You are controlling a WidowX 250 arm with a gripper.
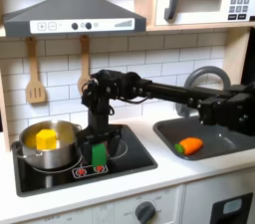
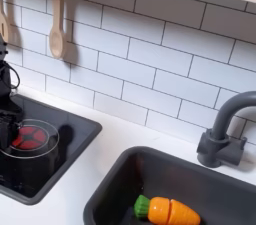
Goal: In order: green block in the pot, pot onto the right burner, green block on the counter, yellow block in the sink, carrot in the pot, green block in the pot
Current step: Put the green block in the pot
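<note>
The green block (image 1: 99,154) stands upright on the black stovetop (image 1: 134,153), over the burner on the first exterior view's right. My gripper (image 1: 99,146) hangs straight down over it, with dark fingers at both of the block's sides; I cannot make out whether they press on it. The steel pot (image 1: 62,152) sits on the burner on the first exterior view's left, with the yellow block (image 1: 45,140) inside. The orange carrot (image 1: 188,145) (image 2: 167,210) lies in the dark sink (image 1: 224,140) (image 2: 205,174). Pale counter (image 1: 184,175) (image 2: 115,147) runs between stove and sink.
A curved grey faucet (image 1: 204,77) (image 2: 226,129) rises behind the sink. Wooden utensils (image 1: 35,79) (image 2: 58,19) hang on the tiled wall. My arm (image 1: 159,91) stretches across above the counter from the first exterior view's right. A red burner ring (image 2: 30,139) glows on the stovetop.
</note>
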